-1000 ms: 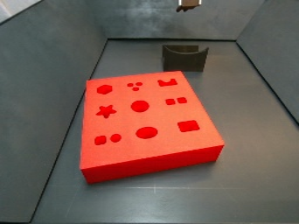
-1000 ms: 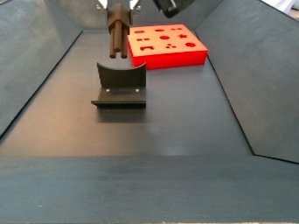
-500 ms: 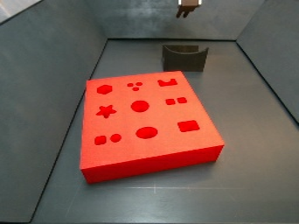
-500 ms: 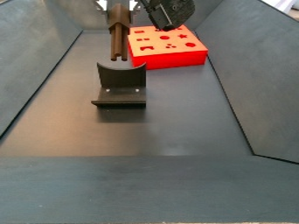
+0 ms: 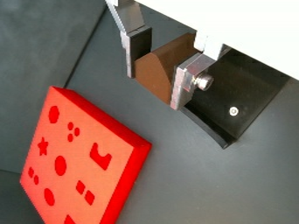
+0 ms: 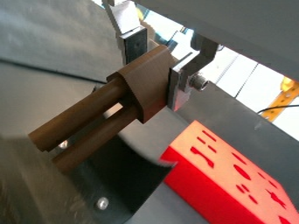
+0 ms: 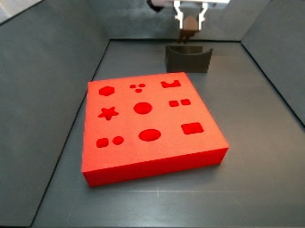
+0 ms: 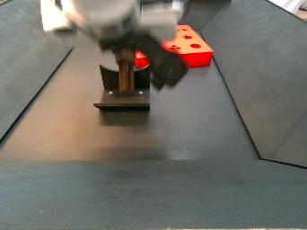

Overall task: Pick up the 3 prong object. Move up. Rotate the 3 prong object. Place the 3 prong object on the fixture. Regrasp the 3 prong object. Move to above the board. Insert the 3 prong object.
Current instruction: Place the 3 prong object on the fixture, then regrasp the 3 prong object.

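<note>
3 prong object: brown piece, clamped betw. the claw fingers, prongs sticking out long and free in a wrist view. The claw is closed on its blocky end. In a side view the claw hangs right over the fixture, at the far end of the grey floor, the piece just above or at the notch; can't tell if touching yet. The board lies well apart, nearer the camera.

Step in hand, as I judge it: placing on the fixture for regrasp. To do it well: keep piece lined w/ the U-notch, come down slow and straight, let it seat fully before letting go, no sideways drag. Release only once it rests steady, else it tips out.
</note>
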